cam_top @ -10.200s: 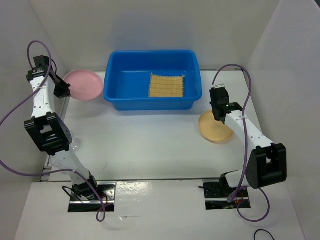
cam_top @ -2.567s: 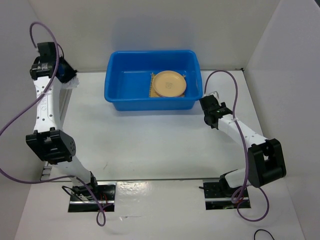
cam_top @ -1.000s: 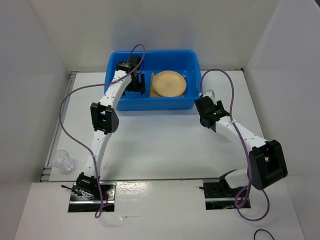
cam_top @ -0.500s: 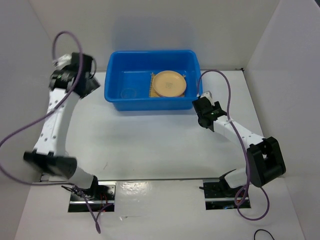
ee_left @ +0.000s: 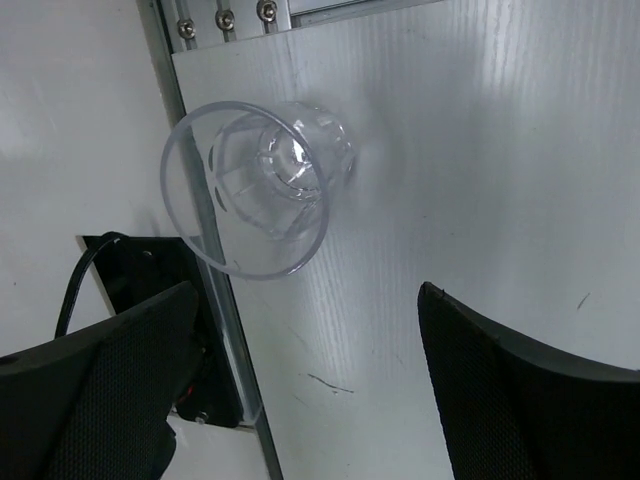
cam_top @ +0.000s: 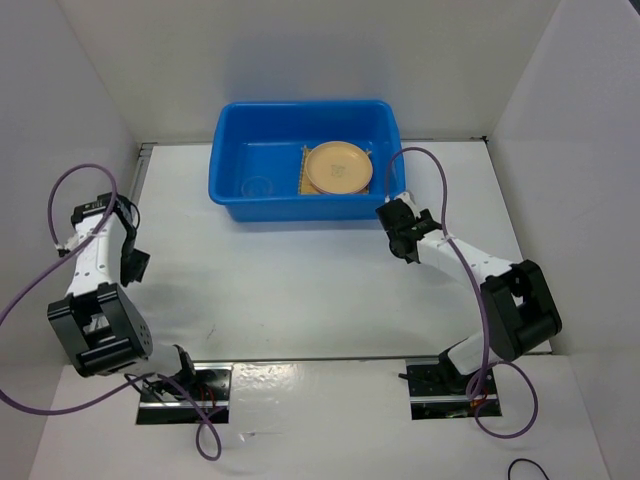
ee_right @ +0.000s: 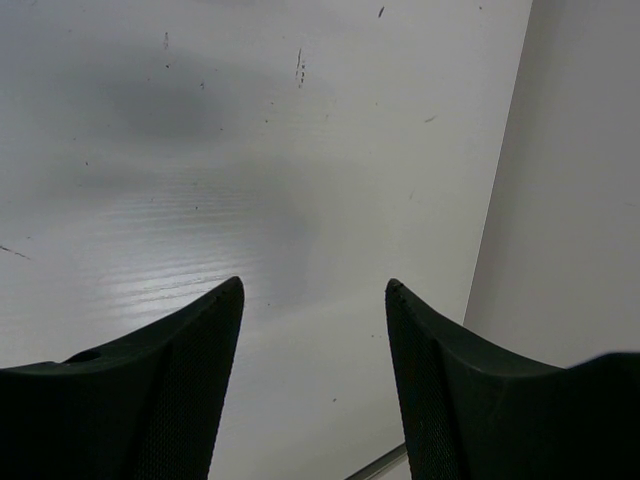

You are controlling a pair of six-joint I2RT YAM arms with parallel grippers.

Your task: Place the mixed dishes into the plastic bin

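Note:
The blue plastic bin [cam_top: 228, 150] stands at the back middle of the table. Inside it a tan-orange plate [cam_top: 338, 167] rests on the yellow woven mat [cam_top: 302, 175], and a clear cup [cam_top: 258, 186] stands at the bin's left. A second clear cup [ee_left: 262, 186] stands upright on the table beside the metal edge rail; the left arm hides it in the top view. My left gripper [ee_left: 308, 292] [cam_top: 134, 267] hovers just short of this cup, open and empty. My right gripper [ee_right: 312, 286] [cam_top: 399, 238] is open over bare table, near the bin's front right corner.
A metal rail [ee_left: 205, 300] with screws runs along the table's left edge beside the cup, with a black part and cable [ee_left: 130, 260] beyond the front edge. White walls [cam_top: 560, 130] close in the table on the left, back and right.
My left arm has swung from beside the bin's left end down to the table's left front, over the loose cup. The right gripper has drifted slightly left.

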